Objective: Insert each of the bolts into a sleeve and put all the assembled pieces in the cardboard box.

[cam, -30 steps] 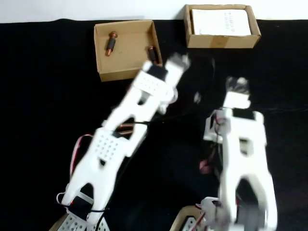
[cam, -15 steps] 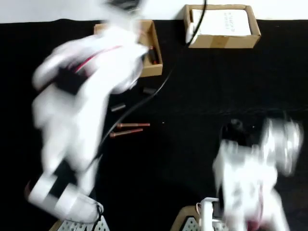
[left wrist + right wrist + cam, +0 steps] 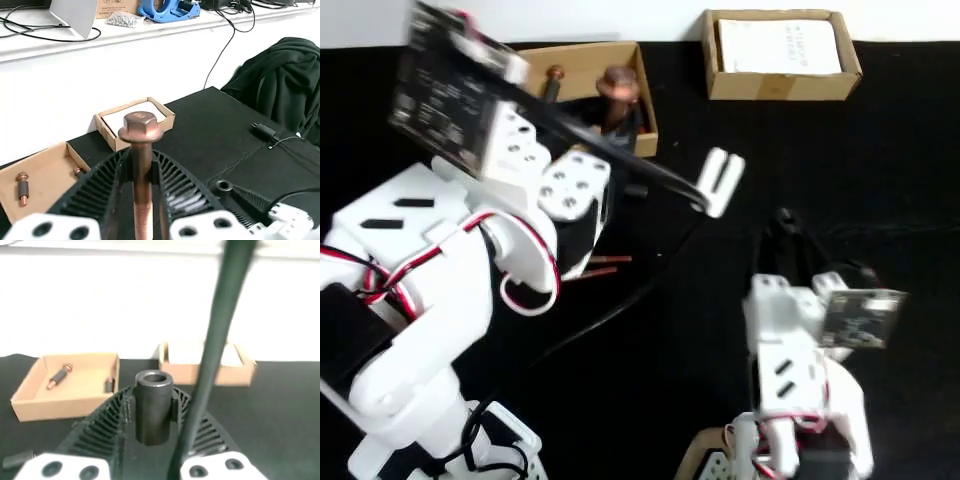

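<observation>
My left gripper (image 3: 141, 172) is shut on a copper bolt (image 3: 141, 129) that stands head up between its black fingers. In the high view this bolt (image 3: 618, 82) is raised in front of the cardboard box (image 3: 582, 142). My right gripper (image 3: 152, 412) is shut on a black sleeve (image 3: 151, 407), held upright with its bore showing; in the high view it (image 3: 787, 232) sits right of centre. The cardboard box (image 3: 30, 407) holds an assembled piece (image 3: 59, 376) and a second one (image 3: 109, 385). Two loose bolts (image 3: 600, 264) lie on the black table.
A second cardboard box (image 3: 780, 86) with a white sheet inside stands at the back right. A black cable (image 3: 220, 340) crosses close in front of the right wrist camera. A loose dark sleeve (image 3: 12, 458) lies on the table near the first cardboard box.
Both arms were stretched out over the table and have risen. The left arm now holds its bolt high, near the camera; the right gripper has risen less far.
</observation>
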Controlling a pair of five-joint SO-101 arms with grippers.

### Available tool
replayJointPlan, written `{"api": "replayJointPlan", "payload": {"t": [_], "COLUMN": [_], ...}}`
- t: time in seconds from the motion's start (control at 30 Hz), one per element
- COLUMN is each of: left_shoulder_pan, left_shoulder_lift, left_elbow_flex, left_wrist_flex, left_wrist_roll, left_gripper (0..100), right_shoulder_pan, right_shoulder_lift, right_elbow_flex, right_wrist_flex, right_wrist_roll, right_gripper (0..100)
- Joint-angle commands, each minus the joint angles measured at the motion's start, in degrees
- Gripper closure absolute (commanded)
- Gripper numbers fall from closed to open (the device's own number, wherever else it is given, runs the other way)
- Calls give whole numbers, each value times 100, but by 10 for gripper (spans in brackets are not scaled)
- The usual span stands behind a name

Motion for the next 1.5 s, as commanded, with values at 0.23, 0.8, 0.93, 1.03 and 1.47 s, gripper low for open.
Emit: {"api": "replayJointPlan", "payload": {"t": [0.23, 0.8, 0.93, 1.03, 1.47], "left_shoulder_pan": [-75, -787, -251, 92, 804], "left_shoulder_lift": [-84, -3363, -4022, -3943, -1824], "left_elbow_flex": [233, 8470, 8637, 8418, 7011], "left_wrist_flex": [-158, -4993, -5231, -5257, -5248], "left_wrist_roll": [26, 70, 70, 79, 1037], "left_gripper": [992, 992, 991, 991, 991], "right_shoulder_pan": [-866, -866, -875, -875, -1077], "right_shoulder_lift": [-48, -48, -13, -22, -48], "right_elbow_flex": [576, 848, 848, 848, 848], "right_wrist_flex": [-347, -338, -338, -338, -330], "right_wrist_roll": [-202, -818, -818, -809, -1222], "right_gripper": [991, 991, 991, 991, 991]}}
